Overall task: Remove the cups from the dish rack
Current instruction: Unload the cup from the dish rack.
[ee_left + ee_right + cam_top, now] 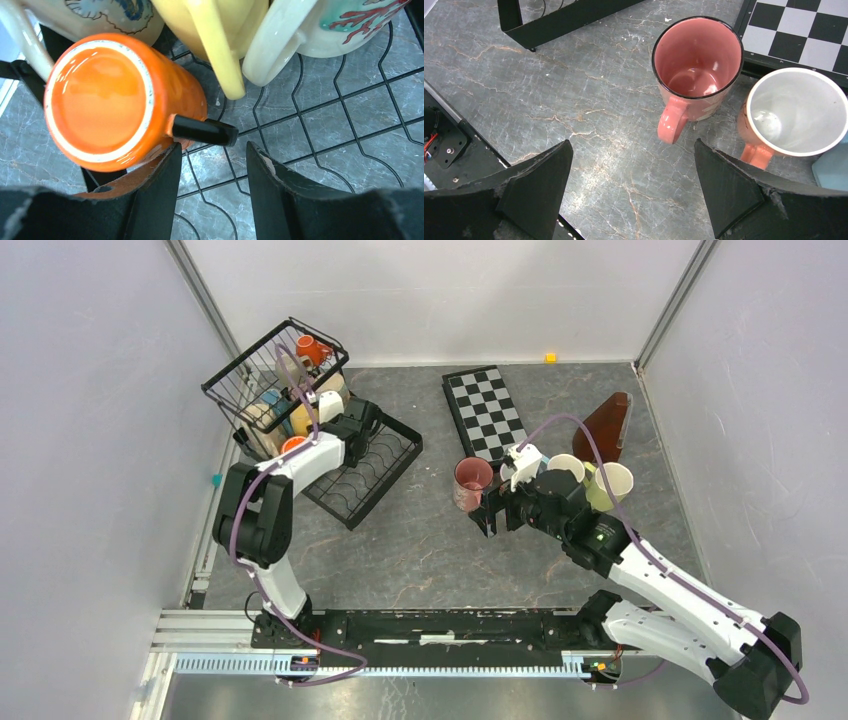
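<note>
The black wire dish rack (pixel 232 388) stands at the back left, its basket holding several cups: an orange one (pixel 310 348), cream and yellow ones. My left gripper (pixel 352 428) is over the rack's tray part (pixel 385 465). In the left wrist view it (pixel 212 152) is half open, its jaws on either side of the black handle (pixel 205 131) of an upside-down orange cup (pixel 100 97), the left finger (pixel 157 182) against the cup's side. A yellow cup (pixel 215 30) and a cream cup (pixel 320 25) lie behind. My right gripper (pixel 492 510) is open and empty, just short of an upright pink cup (pixel 696 55) on the table.
A white-lined pink cup (pixel 794 110) stands beside the pink one. Cream (pixel 565 468) and yellow-green (pixel 612 483) cups stand behind the right wrist. A checkerboard (pixel 485 412) lies at the back middle, with a brown wedge (pixel 608 425) to its right. The rack's corner (pixel 559 17) shows in the right wrist view.
</note>
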